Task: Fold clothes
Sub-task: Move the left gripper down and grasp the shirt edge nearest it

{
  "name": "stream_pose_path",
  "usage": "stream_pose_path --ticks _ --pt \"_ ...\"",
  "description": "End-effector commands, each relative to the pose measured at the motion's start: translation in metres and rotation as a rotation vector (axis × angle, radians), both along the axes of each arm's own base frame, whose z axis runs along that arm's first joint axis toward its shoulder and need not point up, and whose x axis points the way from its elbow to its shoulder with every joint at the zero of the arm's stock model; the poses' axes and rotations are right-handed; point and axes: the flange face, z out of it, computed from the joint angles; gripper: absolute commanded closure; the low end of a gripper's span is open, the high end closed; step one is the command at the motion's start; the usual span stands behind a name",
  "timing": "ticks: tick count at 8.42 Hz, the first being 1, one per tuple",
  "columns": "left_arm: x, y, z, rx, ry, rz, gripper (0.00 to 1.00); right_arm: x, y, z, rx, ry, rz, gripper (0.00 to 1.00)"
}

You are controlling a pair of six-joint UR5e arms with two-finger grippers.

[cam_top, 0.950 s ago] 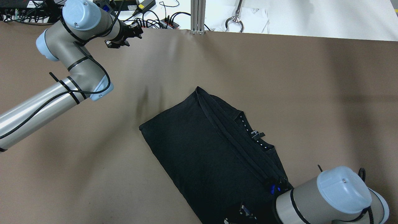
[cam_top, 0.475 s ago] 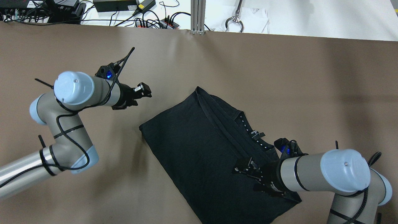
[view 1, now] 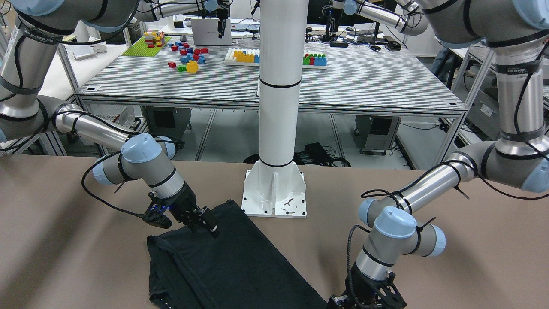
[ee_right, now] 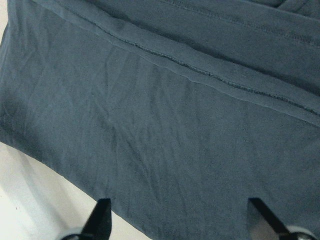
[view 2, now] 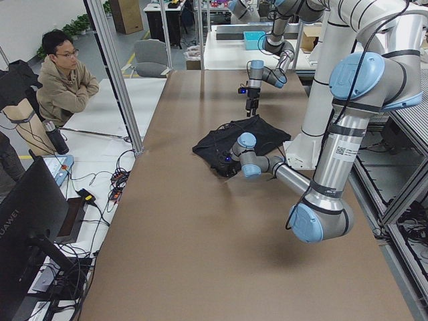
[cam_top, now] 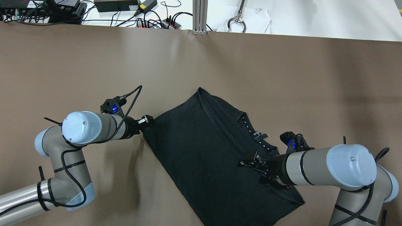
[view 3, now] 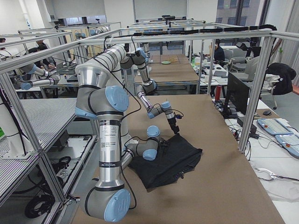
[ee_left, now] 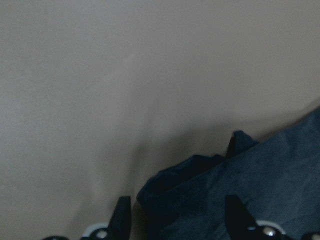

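A black garment [cam_top: 201,150] lies folded on the brown table, slanted from upper left to lower right. It also shows in the front view [view 1: 223,266]. My left gripper [cam_top: 147,121] is open and low at the garment's left corner. In the left wrist view the dark corner [ee_left: 215,175] lies between the two fingertips [ee_left: 122,212]. My right gripper [cam_top: 249,163] is open and hovers over the garment's right part, near the hem seams. The right wrist view shows only cloth [ee_right: 160,100] between its spread fingertips [ee_right: 102,215].
The white robot pedestal [view 1: 274,201] stands at the table's near side, close to the garment. Cables and power strips [cam_top: 150,18] lie beyond the far edge. A person [view 2: 63,80] sits off to the table's side. Bare brown table [cam_top: 282,78] surrounds the garment.
My left arm swung from the far back-left corner down to the garment's left corner. My right arm moved from the near edge up over the garment's right part.
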Motion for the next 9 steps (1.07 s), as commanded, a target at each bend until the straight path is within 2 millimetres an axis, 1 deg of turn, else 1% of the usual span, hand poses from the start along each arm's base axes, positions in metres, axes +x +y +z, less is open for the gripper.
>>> stream_pose_path --ticks 1,2,3,4,5,7,8,9 --pt "0.003 0.004 0.009 -0.012 -0.012 0.0 0.32 0.001 -0.001 -0.001 0.002 -0.001 0.003 0.05" --pt "0.006 0.005 0.004 -0.009 -0.004 0.005 0.46 0.002 -0.001 -0.001 0.002 -0.001 0.005 0.05" --pt "0.007 0.004 0.009 -0.013 -0.013 0.006 0.67 0.002 -0.002 -0.001 0.002 -0.001 0.006 0.05" --pt "0.006 0.005 0.015 -0.017 -0.019 0.006 0.89 0.007 -0.006 -0.006 0.006 -0.01 0.021 0.05" --pt "0.006 0.005 0.018 -0.018 -0.024 0.005 1.0 0.011 -0.016 -0.023 0.019 -0.042 0.031 0.05" --pt "-0.005 0.012 0.045 -0.025 -0.056 0.026 1.0 0.009 -0.018 -0.02 0.016 -0.035 0.034 0.05" --pt "-0.003 0.011 0.044 -0.004 -0.066 0.038 1.0 0.009 -0.018 -0.02 0.015 -0.035 0.036 0.05" --pt "-0.005 0.003 0.034 0.034 -0.069 0.043 1.0 0.01 -0.019 -0.019 0.016 -0.032 0.046 0.05"
